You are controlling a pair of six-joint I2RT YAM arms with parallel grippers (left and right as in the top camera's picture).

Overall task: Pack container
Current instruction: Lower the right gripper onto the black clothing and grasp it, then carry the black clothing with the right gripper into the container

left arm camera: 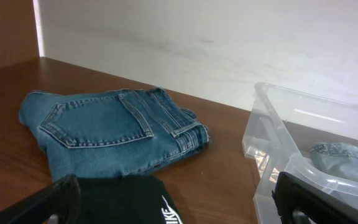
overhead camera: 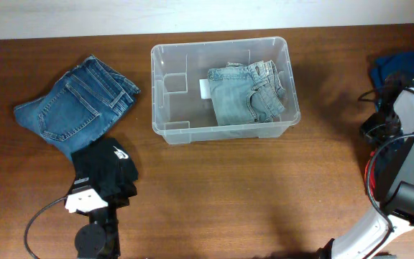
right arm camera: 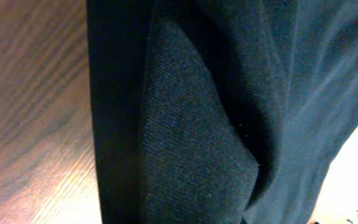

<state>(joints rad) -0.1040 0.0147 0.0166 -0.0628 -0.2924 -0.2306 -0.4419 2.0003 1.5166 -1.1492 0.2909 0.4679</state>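
The clear container (overhead camera: 154, 86) stands at the back middle of the table, with folded light blue jeans (overhead camera: 249, 92) in its right half and a white label (overhead camera: 204, 88) on its floor. It also shows in the left wrist view (left arm camera: 277, 127). Folded dark blue jeans (overhead camera: 74, 104) lie to its left. My left gripper (left arm camera: 176, 211) is wide open, its fingers on either side of a black garment (overhead camera: 106, 171) with a white logo. My right gripper (overhead camera: 385, 93) is down against a dark blue garment (overhead camera: 402, 68) at the far right. Fabric fills its wrist view (right arm camera: 204, 124) and hides the fingers.
The dark blue jeans (left arm camera: 114, 127) lie just behind the black garment (left arm camera: 123, 199) in the left wrist view. A black cable (overhead camera: 38, 223) loops beside the left arm. Bare wood lies in front of the container.
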